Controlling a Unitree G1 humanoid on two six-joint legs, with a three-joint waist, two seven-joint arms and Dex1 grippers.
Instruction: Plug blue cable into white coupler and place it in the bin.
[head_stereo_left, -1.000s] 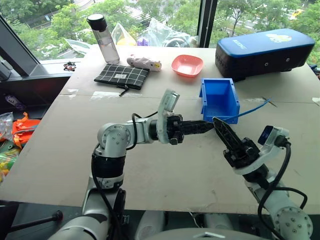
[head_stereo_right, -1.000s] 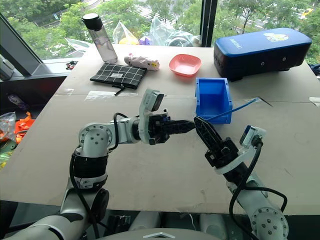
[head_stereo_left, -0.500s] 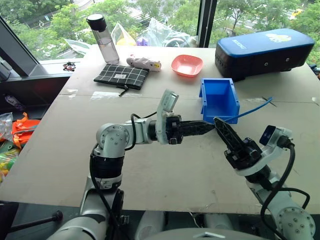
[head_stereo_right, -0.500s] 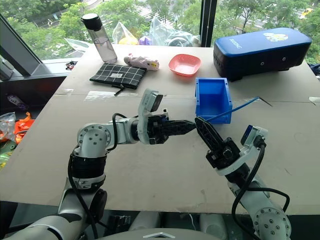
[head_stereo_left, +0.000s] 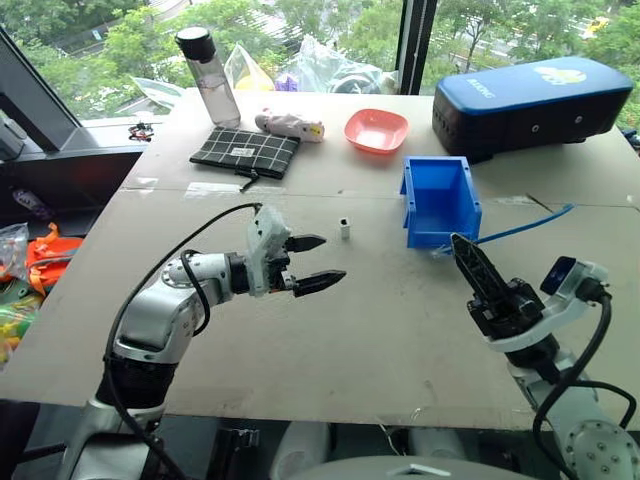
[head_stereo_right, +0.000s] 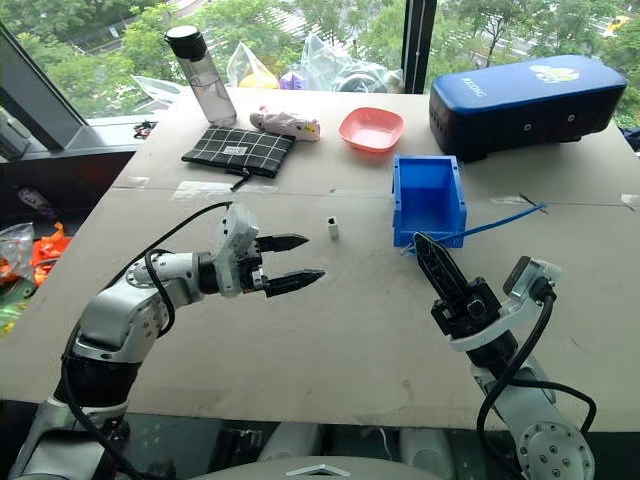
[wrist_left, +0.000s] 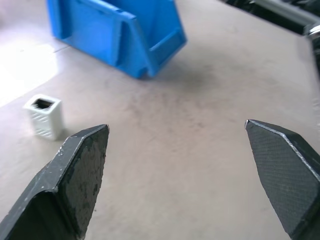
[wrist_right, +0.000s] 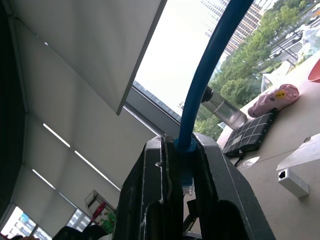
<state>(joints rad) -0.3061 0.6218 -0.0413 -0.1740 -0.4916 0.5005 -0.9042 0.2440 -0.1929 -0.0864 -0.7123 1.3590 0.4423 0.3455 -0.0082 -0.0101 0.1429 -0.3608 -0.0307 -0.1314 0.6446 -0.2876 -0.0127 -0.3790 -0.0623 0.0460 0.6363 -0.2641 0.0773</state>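
Note:
The white coupler (head_stereo_left: 343, 228) stands upright on the table, socket up, left of the bin (head_stereo_left: 440, 200), a small blue one that is empty. My left gripper (head_stereo_left: 330, 258) hovers open just in front of the coupler, with nothing between its fingers; its wrist view shows the coupler (wrist_left: 44, 116) beside one finger (wrist_left: 75, 175) and the bin (wrist_left: 120, 30) beyond. My right gripper (head_stereo_left: 460, 245) is shut on the blue cable (head_stereo_left: 520, 228), close in front of the bin's front lip. The cable trails right across the table. Its clear plug (wrist_right: 187, 187) sits between the fingers.
At the back of the table are a pink bowl (head_stereo_left: 376, 130), a large dark-blue case (head_stereo_left: 530, 100), a water bottle (head_stereo_left: 208, 75), a checked pouch (head_stereo_left: 245, 153) and a pink toy (head_stereo_left: 288, 125). Bare tabletop (head_stereo_left: 380, 330) lies between my arms.
My left gripper has opened and swung left and down, away from the right gripper's tip. The white coupler now shows on the table. The right gripper has moved a little to the right.

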